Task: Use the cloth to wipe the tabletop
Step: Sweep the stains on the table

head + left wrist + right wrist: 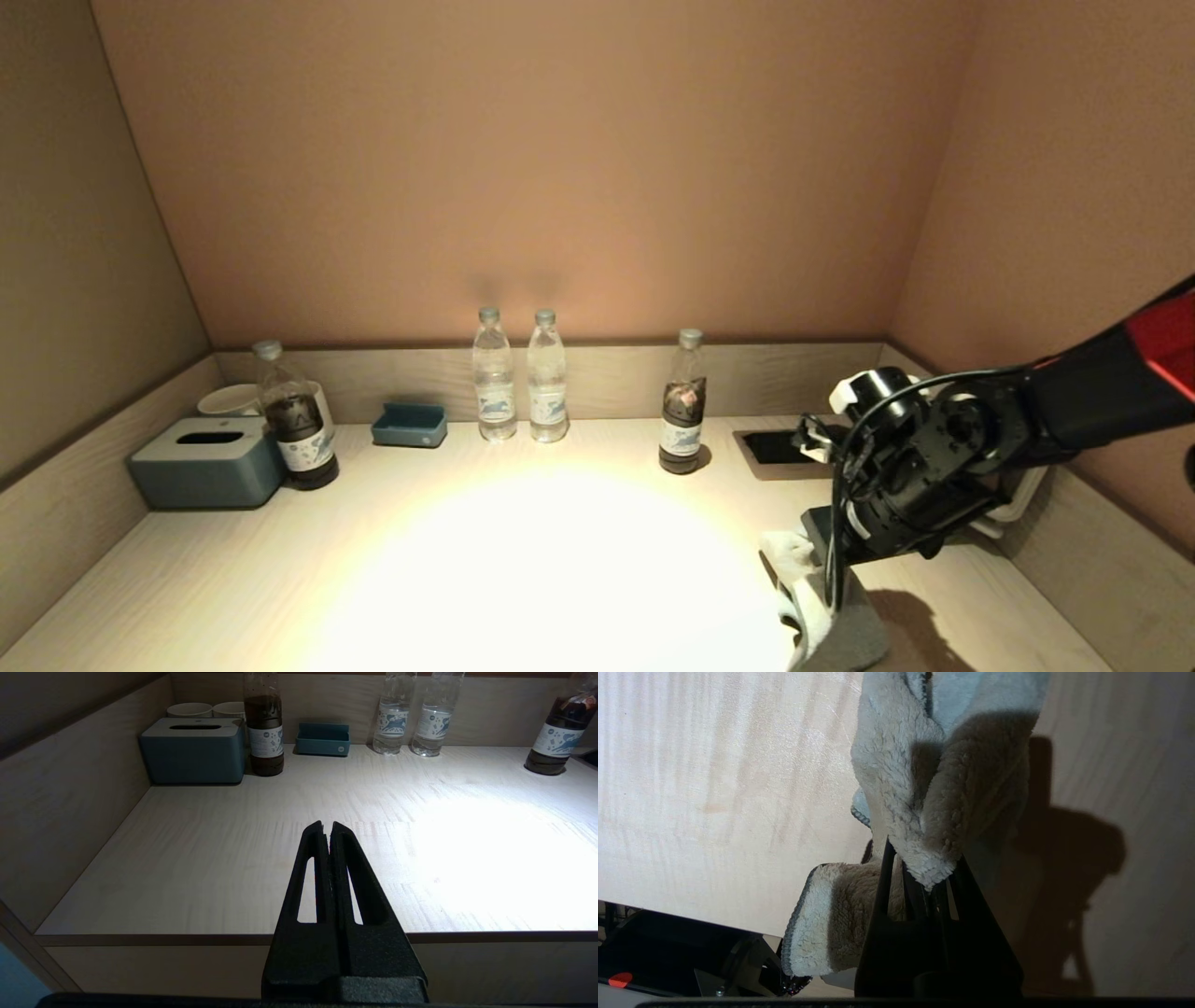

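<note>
Fingers of right gripper pinch fluffy grey-white cloth at lower right of pale wooden tabletop, cloth cut off by frame edge; left gripper closed, empty.

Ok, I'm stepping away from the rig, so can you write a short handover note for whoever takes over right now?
Right gripper: shut on the fluffy grey-white cloth, low over the near right part of the pale wooden tabletop.
Left gripper: shut, empty, parked off the near left edge.
Done: cloth is in hand.
Left: wiping; how much is wiped cannot be told. Four plastic bottles, a blue tissue box and a small blue tray line the back.
</note>
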Available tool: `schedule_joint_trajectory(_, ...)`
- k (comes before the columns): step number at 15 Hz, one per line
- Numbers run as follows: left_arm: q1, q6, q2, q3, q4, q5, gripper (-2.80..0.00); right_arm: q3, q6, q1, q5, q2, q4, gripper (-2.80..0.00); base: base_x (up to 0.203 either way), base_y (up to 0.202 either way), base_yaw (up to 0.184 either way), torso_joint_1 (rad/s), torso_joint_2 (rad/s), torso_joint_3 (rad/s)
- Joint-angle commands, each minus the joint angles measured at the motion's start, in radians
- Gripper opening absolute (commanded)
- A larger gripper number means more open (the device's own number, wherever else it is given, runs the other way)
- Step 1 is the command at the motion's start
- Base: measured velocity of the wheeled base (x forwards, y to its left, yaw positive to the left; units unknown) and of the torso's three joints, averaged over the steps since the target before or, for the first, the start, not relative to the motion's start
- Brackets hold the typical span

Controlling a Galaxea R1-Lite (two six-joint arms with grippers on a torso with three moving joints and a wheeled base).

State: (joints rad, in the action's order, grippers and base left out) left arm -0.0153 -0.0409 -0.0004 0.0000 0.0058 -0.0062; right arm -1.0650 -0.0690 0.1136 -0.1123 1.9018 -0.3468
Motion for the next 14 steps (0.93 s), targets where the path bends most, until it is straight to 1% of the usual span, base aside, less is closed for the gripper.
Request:
schedule_joint_trajectory(1,0.0,-0.001,0.0,0.0,0.0,0.0,-2.8,0.049,-0.029,-0.041,-0.005,-0.121,0.0,-2.8,0.0,0.0,0.0,0.0,0.0,0.0)
schedule_joint_trajectory(4,0.0,-0.001,0.0,-0.002,0.0,0.0,-2.8,0.086,-0.061,-0.152,-0.006,-0.233,0.0,-2.8,0.0,0.0,0.0,0.0,0.0,0.0)
schedule_joint_trajectory(5,0.0,-0.002,0.0,0.0,0.0,0.0,-2.8,0.088,-0.063,-0.162,-0.006,-0.241,0.0,-2.8,0.0,0.0,0.0,0.0,0.0,0.0)
schedule_joint_trajectory(7,0.0,-0.001,0.0,0.0,0.0,0.0,-2.8,0.084,-0.063,-0.254,-0.006,-0.289,0.001,-2.8,0.0,0.0,0.0,0.0,0.0,0.0)
schedule_joint_trajectory(10,0.0,-0.001,0.0,0.0,0.0,0.0,-2.8,0.08,-0.061,-0.34,-0.004,-0.309,0.001,-2.8,0.0,0.0,0.0,0.0,0.0,0.0)
schedule_joint_trajectory(14,0.0,-0.001,0.0,0.0,0.0,0.0,-2.8,0.107,-0.065,-0.39,0.0,-0.294,-0.001,-2.8,0.0,0.0,0.0,0.0,0.0,0.0)
